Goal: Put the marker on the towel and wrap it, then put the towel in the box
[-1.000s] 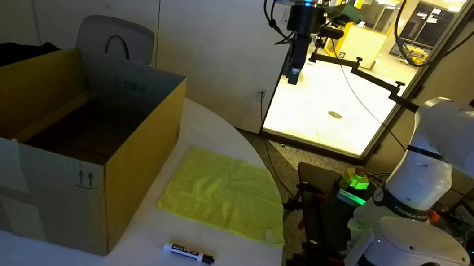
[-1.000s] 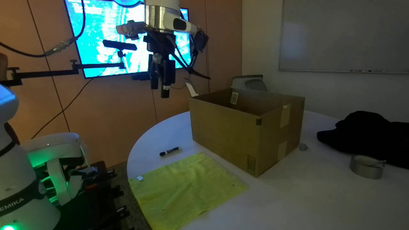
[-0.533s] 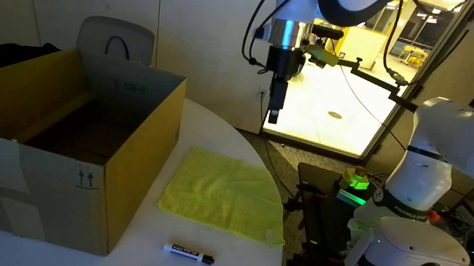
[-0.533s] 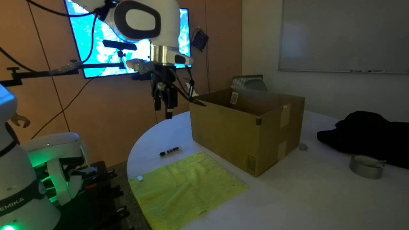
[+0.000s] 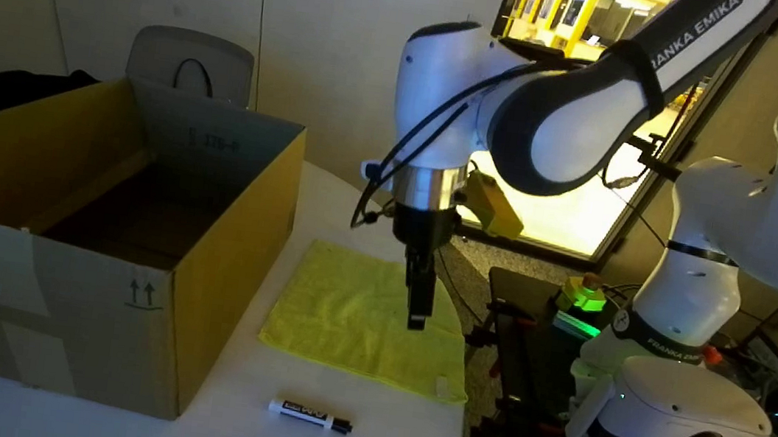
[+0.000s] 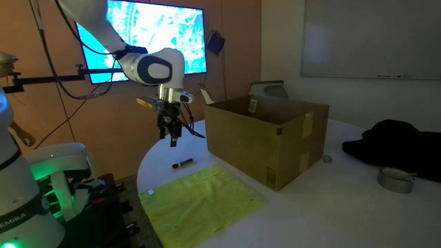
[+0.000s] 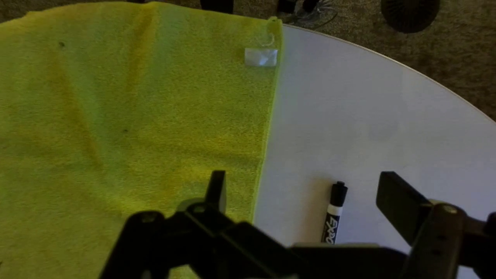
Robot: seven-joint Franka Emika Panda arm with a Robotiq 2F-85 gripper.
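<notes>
The white marker with a black cap and label lies on the white table beside the towel; it also shows in an exterior view. In the wrist view the marker appears between the spread fingers, its lower end hidden by the gripper. The yellow towel lies flat and spread out; it fills the left of the wrist view. The open cardboard box stands beside the towel, its visible inside bare. My gripper is open and empty, pointing down above the table.
The table's curved edge runs close to the towel and marker. A tape roll and black cloth lie on the table beyond the box. A grey chair stands behind the box. A camera arm reaches out behind the robot.
My arm has come down from high up and moved toward the marker, lowering the gripper a long way. The marker, towel and box have not moved.
</notes>
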